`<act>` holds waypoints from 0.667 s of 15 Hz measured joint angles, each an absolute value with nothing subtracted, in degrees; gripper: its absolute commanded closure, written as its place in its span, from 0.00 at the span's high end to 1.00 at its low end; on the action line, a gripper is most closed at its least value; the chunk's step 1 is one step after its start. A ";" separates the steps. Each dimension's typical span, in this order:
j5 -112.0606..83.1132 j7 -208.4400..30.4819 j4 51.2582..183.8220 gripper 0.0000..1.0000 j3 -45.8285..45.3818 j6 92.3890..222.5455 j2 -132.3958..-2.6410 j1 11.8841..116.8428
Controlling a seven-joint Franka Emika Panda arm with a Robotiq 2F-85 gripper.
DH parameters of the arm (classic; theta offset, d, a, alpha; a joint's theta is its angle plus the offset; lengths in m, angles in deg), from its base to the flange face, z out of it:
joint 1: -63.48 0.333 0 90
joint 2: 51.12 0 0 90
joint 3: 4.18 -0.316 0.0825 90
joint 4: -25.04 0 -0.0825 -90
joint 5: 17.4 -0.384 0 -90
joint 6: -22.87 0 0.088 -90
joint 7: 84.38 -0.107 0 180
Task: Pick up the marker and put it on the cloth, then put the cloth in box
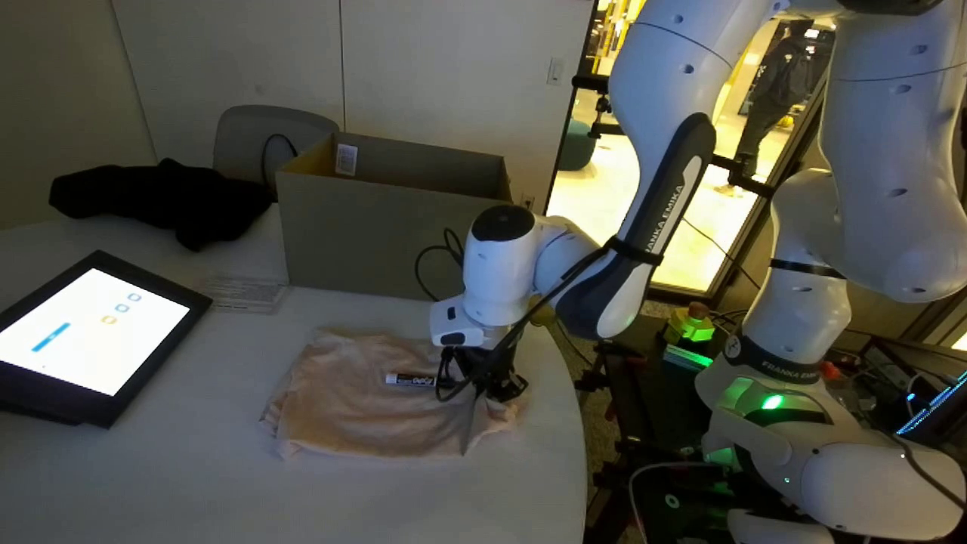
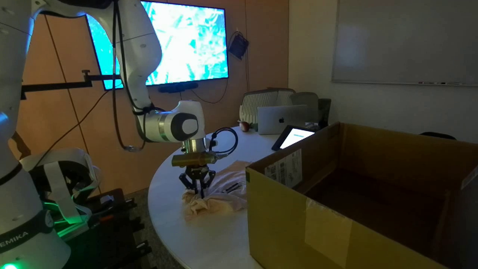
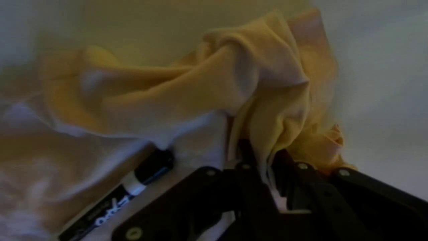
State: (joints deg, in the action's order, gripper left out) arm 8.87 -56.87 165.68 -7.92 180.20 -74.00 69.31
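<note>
The pale pink-beige cloth [image 1: 355, 419] lies rumpled on the white table. On top of it rests the marker [image 1: 410, 380], black with a white band and dark cap, seen in the wrist view as marker [image 3: 112, 201] left of the fingers. My gripper [image 3: 263, 147] is shut on the cloth, with a gathered fold [image 3: 267, 124] pinched between its fingertips. In an exterior view, the gripper [image 2: 199, 191] points down at the cloth's edge. The brown cardboard box [image 2: 283, 220] stands open-topped beside the cloth, its tall wall [image 1: 370, 234] behind it in an exterior view.
A tablet [image 1: 98, 332] with a lit screen lies on the table, with a black fabric bundle [image 1: 162, 200] behind it. A clear flat sheet [image 1: 243, 293] sits near the box. A laptop [image 2: 282, 119] stands at the table's far side. The table edge [image 1: 578, 423] runs close to the gripper.
</note>
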 measured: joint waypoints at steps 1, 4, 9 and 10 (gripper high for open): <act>10.47 -58.31 165.69 0.15 -6.94 180.49 -73.13 69.52; 15.12 -62.96 165.67 0.15 -4.29 181.56 -70.47 70.37; 18.88 -73.92 163.98 0.12 -0.86 183.04 -67.86 71.99; 18.88 -76.29 162.96 0.13 -0.34 183.01 -67.98 72.14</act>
State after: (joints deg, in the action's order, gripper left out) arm 18.88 -76.29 162.96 -0.34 183.01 -67.98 72.14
